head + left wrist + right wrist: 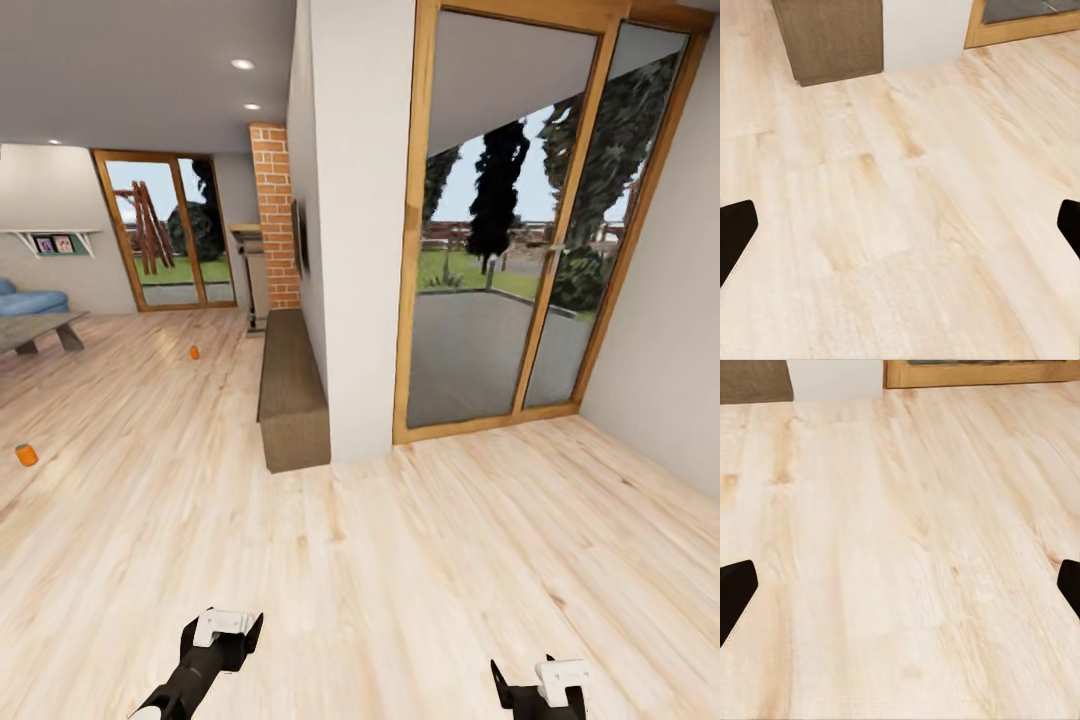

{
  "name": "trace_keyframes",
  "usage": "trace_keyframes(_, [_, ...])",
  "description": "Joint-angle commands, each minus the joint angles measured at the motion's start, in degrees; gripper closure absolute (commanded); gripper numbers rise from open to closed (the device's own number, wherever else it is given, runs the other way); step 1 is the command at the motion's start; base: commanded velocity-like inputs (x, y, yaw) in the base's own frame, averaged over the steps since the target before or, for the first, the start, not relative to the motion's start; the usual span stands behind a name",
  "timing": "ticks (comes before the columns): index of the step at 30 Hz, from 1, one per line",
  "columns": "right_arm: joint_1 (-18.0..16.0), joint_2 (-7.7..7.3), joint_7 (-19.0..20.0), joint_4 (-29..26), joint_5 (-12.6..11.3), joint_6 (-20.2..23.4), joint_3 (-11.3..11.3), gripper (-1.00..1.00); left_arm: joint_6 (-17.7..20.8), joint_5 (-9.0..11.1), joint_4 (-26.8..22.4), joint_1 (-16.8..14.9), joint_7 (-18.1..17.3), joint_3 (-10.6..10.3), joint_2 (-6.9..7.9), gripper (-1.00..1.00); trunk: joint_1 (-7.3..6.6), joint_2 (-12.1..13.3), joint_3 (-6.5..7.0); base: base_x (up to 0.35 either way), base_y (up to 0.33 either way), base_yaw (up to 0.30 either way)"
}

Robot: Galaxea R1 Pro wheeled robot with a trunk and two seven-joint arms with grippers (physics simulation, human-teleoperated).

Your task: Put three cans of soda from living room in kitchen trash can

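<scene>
Beyond the white wall [345,250] that divides the space, on its living-room side, two orange cans lie on the wooden floor [420,560]: one can [26,455] is well apart from the wall, and the other can [194,352] is further back, near the long brown bench [290,385] that runs along the wall. I see no blue can and no bin. The grey coffee table [40,328] and the blue sofa [30,300] stand beyond the cans, far from the wall.

Both arms hang low and empty. The left gripper [222,628] and the right gripper [540,685] have their fingers spread wide, with nothing between them.

I judge the step in hand is driving toward the cans. To do it well, the base should turn away from the wall, pass the bench end with room, and stop with the closer can in front of one arm.

From the head camera the cans and the glass door [520,230] are visible. The wrist cameras give the bare floor under each arm, the bench corner [832,37] and the door frame [975,373] close up, but no can
</scene>
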Motion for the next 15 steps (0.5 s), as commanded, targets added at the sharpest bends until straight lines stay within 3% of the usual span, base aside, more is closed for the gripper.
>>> trace_keyframes(1, [0.0,-0.01,0.0,0.0,0.03,0.0,-0.02,-1.0,0.0,0.0,0.0,0.0,0.0,0.0,0.0,-1.0,0.0,0.0,-0.02,0.311,0.124,0.041])
trace_keyframes(5, [0.0,0.01,0.0,0.0,0.12,0.0,-0.02,-1.0,0.0,-0.03,0.0,0.0,0.0,0.0,0.0,-1.0,0.0,0.0,-0.11,0.311,0.125,0.082])
trace_keyframes(15, [0.0,0.04,0.0,0.0,0.15,0.0,-0.02,-1.0,0.0,-0.03,0.0,0.0,0.01,0.0,0.0,-1.0,0.0,0.0,-0.18,0.31,0.126,0.224])
